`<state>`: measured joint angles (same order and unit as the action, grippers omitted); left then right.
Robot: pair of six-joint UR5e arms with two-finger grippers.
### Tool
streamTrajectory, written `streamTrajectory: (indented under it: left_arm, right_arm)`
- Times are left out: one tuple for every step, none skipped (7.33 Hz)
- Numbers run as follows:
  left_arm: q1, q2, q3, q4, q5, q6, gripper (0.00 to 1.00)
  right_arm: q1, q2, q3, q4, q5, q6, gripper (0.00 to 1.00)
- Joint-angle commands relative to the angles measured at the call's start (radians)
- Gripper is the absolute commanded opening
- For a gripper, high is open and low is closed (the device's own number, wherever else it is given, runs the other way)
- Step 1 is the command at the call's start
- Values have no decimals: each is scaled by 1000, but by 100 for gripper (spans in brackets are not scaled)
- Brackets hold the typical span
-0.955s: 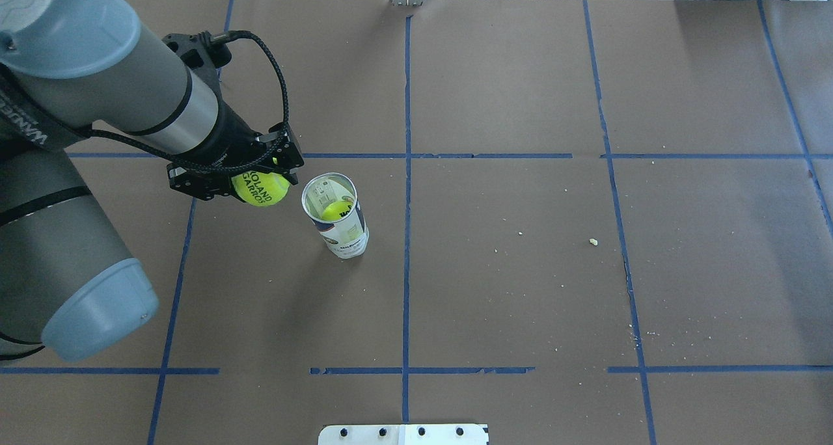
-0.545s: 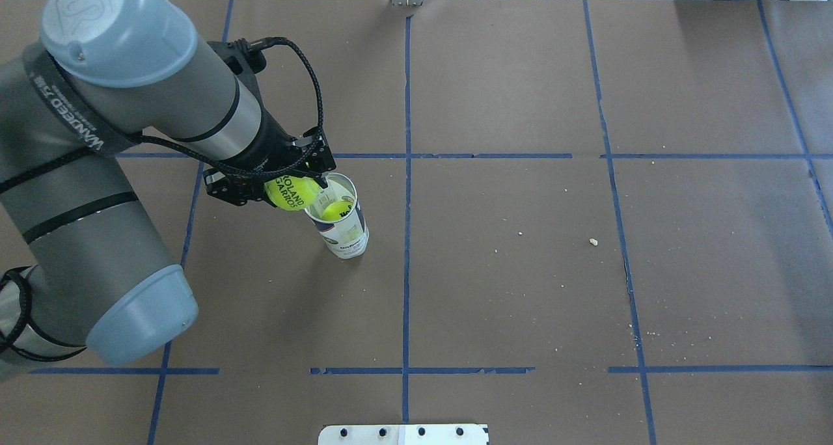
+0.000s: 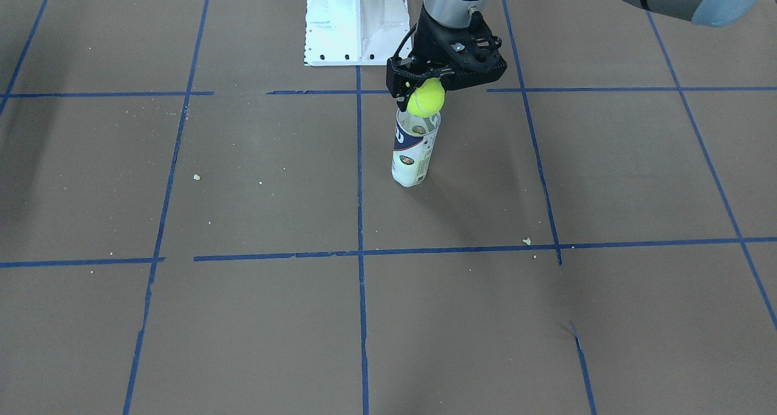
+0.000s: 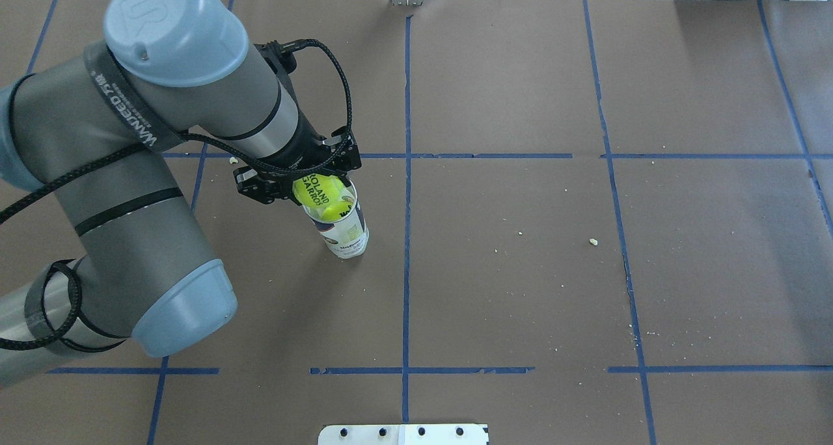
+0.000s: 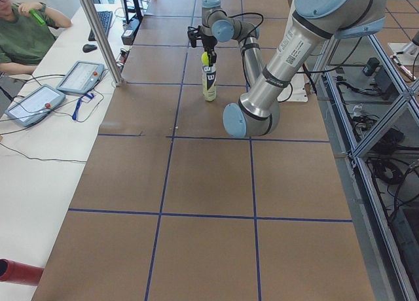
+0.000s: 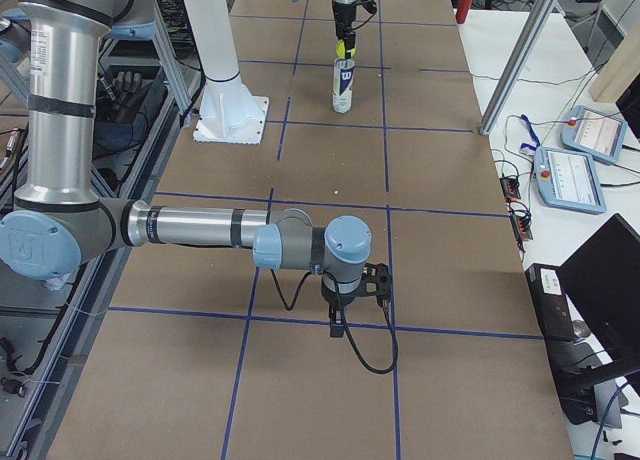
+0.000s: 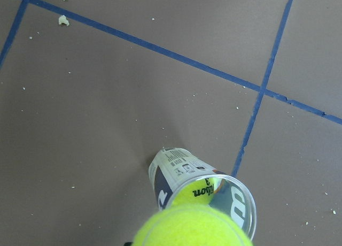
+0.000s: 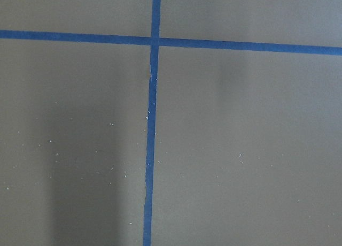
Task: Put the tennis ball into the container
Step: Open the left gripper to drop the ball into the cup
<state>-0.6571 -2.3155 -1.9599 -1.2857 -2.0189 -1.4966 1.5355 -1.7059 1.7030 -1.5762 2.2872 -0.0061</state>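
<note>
The tennis ball [image 4: 317, 193], bright yellow-green with dark lettering, hangs in my left gripper [image 4: 315, 188], which is shut on it. It sits just over the clear-rimmed mouth of the container [image 4: 343, 229], slightly toward the can's left rim. The can stands upright on the brown table, with a second ball [image 4: 335, 211] inside it. The front view shows the held ball [image 3: 425, 99] right above the can [image 3: 414, 151]. In the left wrist view the ball [image 7: 192, 227] fills the bottom edge above the can [image 7: 171, 174]. My right gripper [image 6: 340, 325] hovers far away, open and empty.
The white robot pedestal [image 3: 355, 20] stands behind the can. Blue tape lines [image 4: 407, 250] cross the brown table cover, with crumbs [image 4: 593, 241] scattered to the right. An operator [image 5: 23, 33] and tablets [image 5: 78, 76] are at a side desk.
My left arm has carried the ball to the right, from beside the can's left side to over its mouth. The can has not moved.
</note>
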Motion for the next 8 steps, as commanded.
streamTrajectory:
  left_arm:
    - [-1, 1, 6, -1, 0, 1, 14]
    - [-1, 2, 4, -1, 0, 4, 27]
    - [-1, 5, 4, -1, 0, 7, 58]
    - [-1, 7, 4, -1, 2, 9, 88]
    - [-1, 7, 3, -1, 2, 9, 100]
    - [-1, 7, 3, -1, 2, 9, 100]
    - [-1, 7, 3, -1, 2, 9, 100]
    - [-1, 7, 3, -1, 2, 9, 100]
  right_arm:
    - [0, -1, 0, 1, 0, 0, 100]
    - [0, 0, 0, -1, 0, 0, 100]
    - [0, -1, 0, 1, 0, 0, 100]
    - [0, -1, 0, 1, 0, 0, 100]
    - [0, 0, 0, 1, 0, 0, 100]
    - [0, 0, 1, 1, 0, 0, 100]
    - [0, 0, 0, 1, 0, 0, 100]
    - [0, -1, 0, 1, 0, 0, 100]
